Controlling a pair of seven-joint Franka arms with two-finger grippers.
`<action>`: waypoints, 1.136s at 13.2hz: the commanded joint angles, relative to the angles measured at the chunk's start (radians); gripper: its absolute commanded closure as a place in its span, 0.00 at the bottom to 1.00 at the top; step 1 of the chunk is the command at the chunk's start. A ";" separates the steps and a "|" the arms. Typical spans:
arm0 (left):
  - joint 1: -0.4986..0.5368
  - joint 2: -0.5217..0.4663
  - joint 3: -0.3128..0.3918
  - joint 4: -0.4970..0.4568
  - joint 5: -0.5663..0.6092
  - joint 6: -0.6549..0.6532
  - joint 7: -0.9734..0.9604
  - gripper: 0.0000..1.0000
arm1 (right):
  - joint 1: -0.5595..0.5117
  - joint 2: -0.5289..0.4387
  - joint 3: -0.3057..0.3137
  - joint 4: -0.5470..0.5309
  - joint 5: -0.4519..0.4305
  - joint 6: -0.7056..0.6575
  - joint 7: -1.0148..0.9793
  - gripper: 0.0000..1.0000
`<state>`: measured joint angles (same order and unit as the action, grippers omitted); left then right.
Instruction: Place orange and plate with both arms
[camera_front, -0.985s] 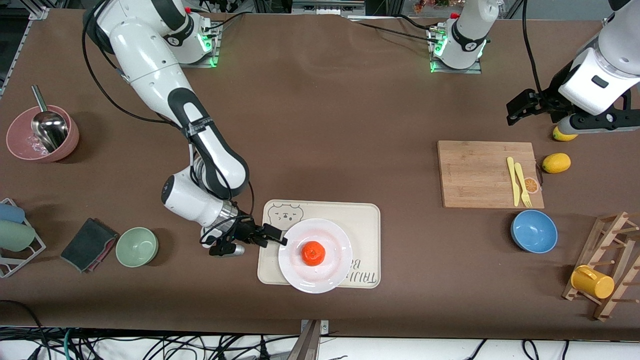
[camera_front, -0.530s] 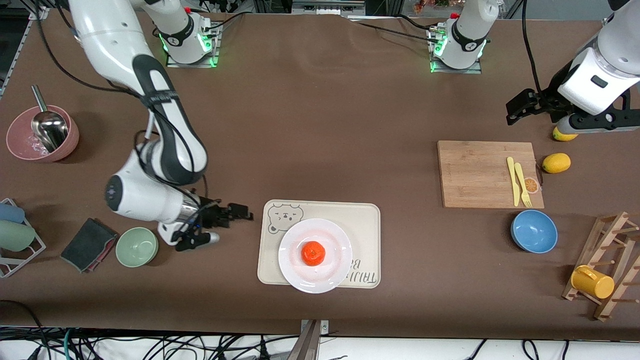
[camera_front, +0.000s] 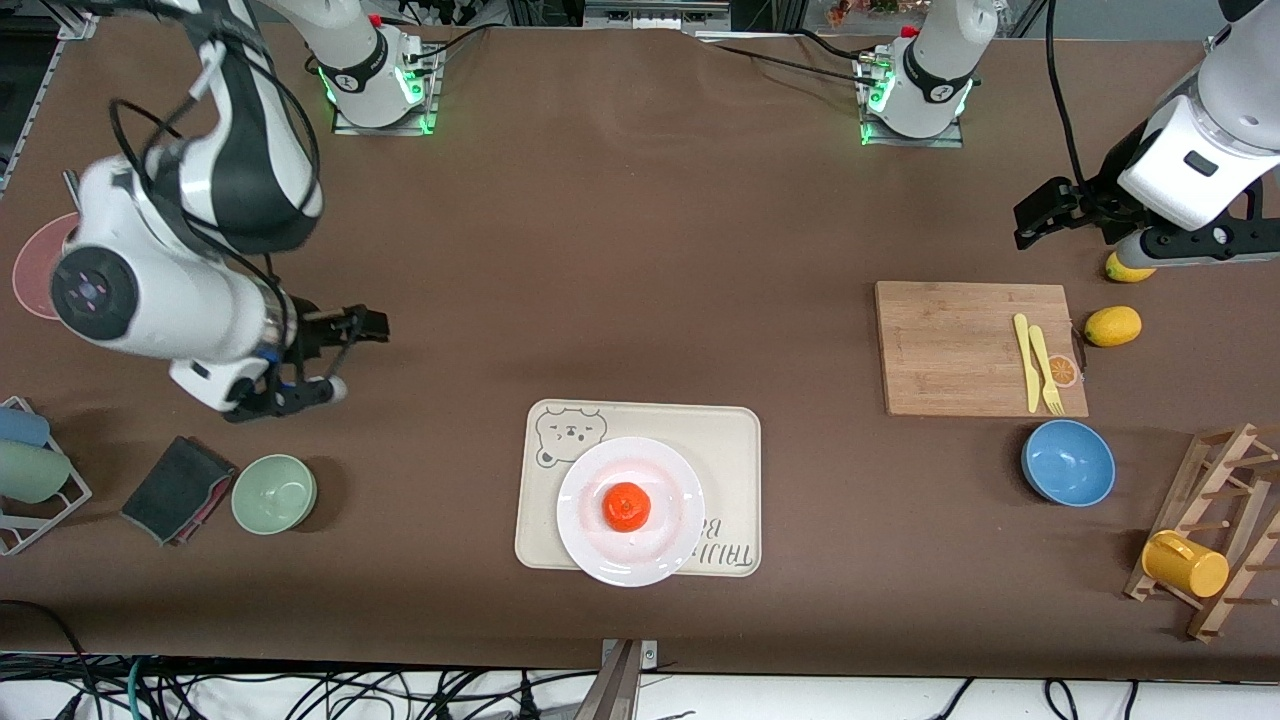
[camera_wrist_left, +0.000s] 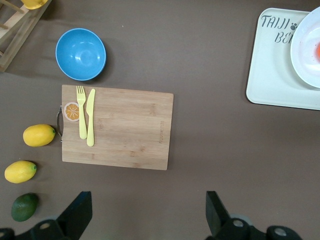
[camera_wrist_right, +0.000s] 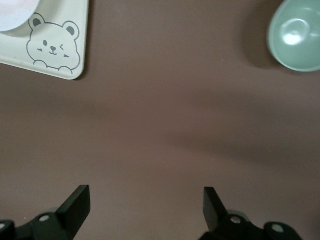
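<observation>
At the middle of the table, nearer the front camera, the orange (camera_front: 627, 506) sits in the centre of the white plate (camera_front: 600, 472), and the plate rests on a cream tray (camera_front: 730, 440) printed with a bear, its rim overhanging the tray's near edge. Judging from this, both things look placed, so what remains is likely to pull the arms clear without disturbing them. The right gripper (camera_front: 345, 355) hangs over bare brown tabletop toward the right arm's end, fingers spread wide and empty, well apart from the tray. The left gripper (camera_front: 1040, 215) waits over bare table near the left arm's end, fingers also apart with nothing between them. To finish well, the right arm should lift rather than sweep low: a green bowl (camera_front: 274, 493) and a dark folded cloth (camera_front: 177, 488) lie near it, and what may be a pink bowl (camera_front: 35, 265) is mostly hidden by the arm. The left arm has a cutting board (camera_front: 960, 345) and lemons (camera_front: 1112, 325) close below. The widest open room is the table's centre between the tray and the bases
</observation>
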<state>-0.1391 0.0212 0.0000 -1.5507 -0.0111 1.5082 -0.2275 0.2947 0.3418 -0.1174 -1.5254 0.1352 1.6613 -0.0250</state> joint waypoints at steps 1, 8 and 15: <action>0.000 0.006 0.000 0.024 0.016 -0.022 0.014 0.00 | -0.046 -0.203 0.005 -0.174 -0.029 -0.043 0.039 0.00; -0.010 0.008 -0.002 0.026 0.017 -0.022 0.008 0.00 | -0.095 -0.308 -0.013 -0.121 -0.131 -0.179 0.040 0.00; -0.008 0.008 0.000 0.027 0.022 -0.020 0.014 0.00 | -0.144 -0.285 -0.048 -0.119 -0.121 -0.066 0.047 0.00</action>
<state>-0.1418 0.0212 -0.0008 -1.5502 -0.0111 1.5080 -0.2275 0.1897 0.0509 -0.1811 -1.6482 0.0200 1.5797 0.0080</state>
